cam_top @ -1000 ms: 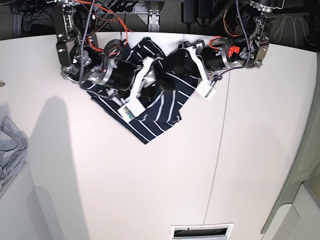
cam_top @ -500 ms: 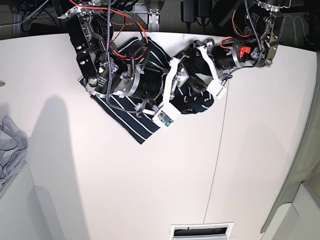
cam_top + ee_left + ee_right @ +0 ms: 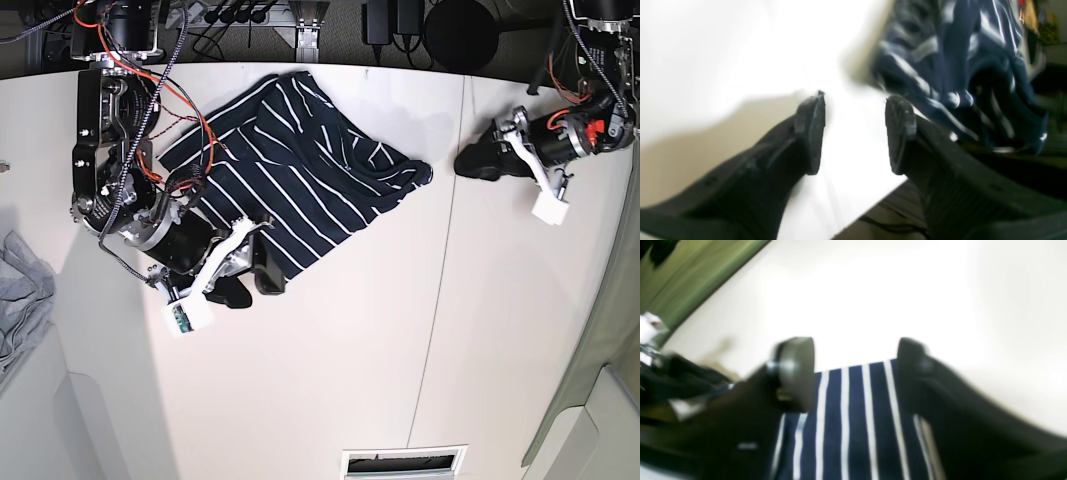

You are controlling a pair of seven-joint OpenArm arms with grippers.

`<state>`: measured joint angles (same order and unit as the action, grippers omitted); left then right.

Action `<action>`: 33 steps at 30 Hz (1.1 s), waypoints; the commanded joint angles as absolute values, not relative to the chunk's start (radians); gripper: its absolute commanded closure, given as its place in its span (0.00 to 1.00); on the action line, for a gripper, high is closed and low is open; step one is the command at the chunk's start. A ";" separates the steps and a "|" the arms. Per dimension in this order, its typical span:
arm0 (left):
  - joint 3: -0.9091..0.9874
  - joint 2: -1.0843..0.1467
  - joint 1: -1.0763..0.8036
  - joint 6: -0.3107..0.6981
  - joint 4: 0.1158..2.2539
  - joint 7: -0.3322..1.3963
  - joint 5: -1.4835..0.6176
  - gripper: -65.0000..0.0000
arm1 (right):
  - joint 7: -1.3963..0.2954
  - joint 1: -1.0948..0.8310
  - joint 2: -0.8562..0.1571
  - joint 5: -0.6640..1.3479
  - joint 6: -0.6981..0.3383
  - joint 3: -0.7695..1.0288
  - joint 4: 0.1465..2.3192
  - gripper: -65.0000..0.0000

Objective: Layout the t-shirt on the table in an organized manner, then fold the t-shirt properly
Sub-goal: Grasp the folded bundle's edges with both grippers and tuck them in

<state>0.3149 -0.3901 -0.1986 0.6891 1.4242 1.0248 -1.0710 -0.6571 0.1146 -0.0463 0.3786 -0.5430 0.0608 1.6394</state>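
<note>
1. The t-shirt (image 3: 300,175) lies on the bench (image 3: 350,350) in the upper middle of the base view. It is spread out in part, and it is bunched into folds at its 3 o'clock end.
2. The right hand (image 3: 250,282) is at the 7 o'clock corner of the shirt. In the right wrist view the striped cloth (image 3: 853,420) lies between the two fingers (image 3: 796,373), which stand apart. The picture is blurred, so I cannot tell if they pinch the cloth.
3. The left hand (image 3: 478,160) is at 3 o'clock of the shirt, just beside it and apart from it. In the left wrist view its fingers (image 3: 811,130) are spread with only bare bench between them; it is released.
4. A thin dark seam (image 3: 440,300) runs down the bench between the shirt and the left hand.
5. A grey garment (image 3: 20,300) is at the 9 o'clock edge of the base view, cut off by the frame.
6. A vent-like slot (image 3: 403,462) is at 6 o'clock, and a green curtain (image 3: 610,300) is at 3 o'clock.
7. Red and black cables (image 3: 190,120) hang over the 10 o'clock part of the shirt and hide some of it.
8. Both wrist views are blurred.
</note>
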 commanded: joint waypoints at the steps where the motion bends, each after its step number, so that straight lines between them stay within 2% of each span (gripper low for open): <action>1: 0.330 -0.414 -0.186 0.698 1.460 1.015 -1.121 0.51 | -0.620 0.146 -0.059 0.384 -0.541 0.078 1.636 0.73; 3: 0.335 -0.440 -0.186 0.698 1.501 1.016 -1.151 0.51 | -0.606 0.168 -0.080 0.382 -0.519 0.098 1.594 1.00; 8: 0.263 -0.451 -0.186 0.698 1.654 1.077 -1.231 0.51 | -0.593 0.236 -0.107 0.382 -0.520 0.103 1.460 1.00; 14: 0.006 -0.401 -0.186 0.698 1.833 1.058 -1.181 0.52 | -0.563 0.315 -0.067 0.385 -0.527 0.086 1.279 1.00; 18: -0.124 -0.313 -0.186 0.698 1.809 1.009 -1.021 0.51 | -0.553 0.356 -0.043 0.384 -0.549 0.049 1.178 1.00; 21: -0.154 -0.265 -0.189 0.698 1.726 1.009 -0.939 0.52 | -0.551 0.366 -0.043 0.378 -0.550 -0.007 1.151 1.00; 25: -0.147 -0.282 -0.195 0.698 1.632 1.008 -0.916 0.52 | -0.550 0.364 -0.044 0.324 -0.549 -0.078 1.150 1.00; 33: -0.098 -0.339 -0.208 0.698 1.631 1.030 -1.012 0.52 | -0.543 0.356 -0.047 0.302 -0.548 -0.101 1.066 1.00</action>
